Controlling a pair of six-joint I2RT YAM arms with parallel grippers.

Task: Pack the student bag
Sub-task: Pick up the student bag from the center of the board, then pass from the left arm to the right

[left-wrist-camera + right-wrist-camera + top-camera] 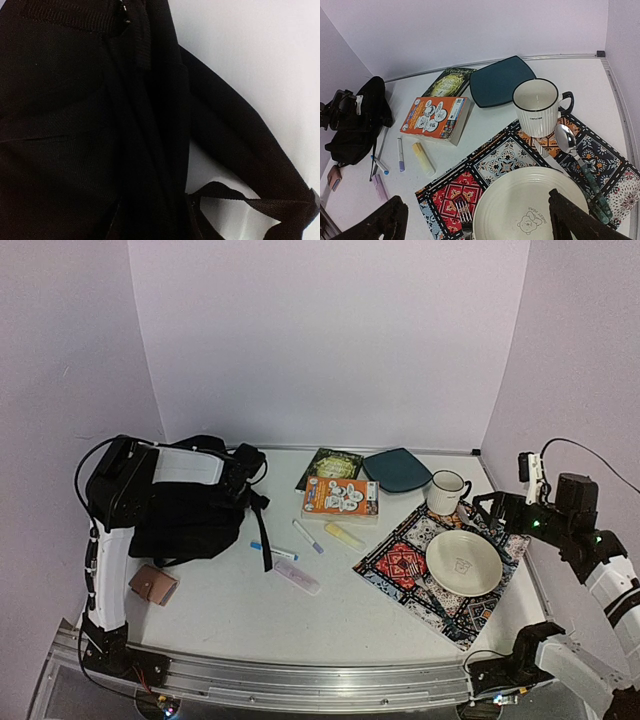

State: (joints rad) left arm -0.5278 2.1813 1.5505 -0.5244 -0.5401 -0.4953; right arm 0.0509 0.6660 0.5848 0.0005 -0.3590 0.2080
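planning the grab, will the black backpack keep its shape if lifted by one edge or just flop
Probably floppy: the backpack lies slumped, its fabric folded in the left wrist view, so it would likely sag from one grip. Its loose strap may dangle and drag.

Soft even light, faint shadows; close-up student bag [75, 125] dark, blurry.

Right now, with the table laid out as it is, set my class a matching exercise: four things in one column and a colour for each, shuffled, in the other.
Things:
1 student bag
2 mug
3 thick book
4 square plate

Colours:
A orange
B teal
C black
D white with a dark rim

Pairs: 1-C; 2-D; 3-A; 4-B
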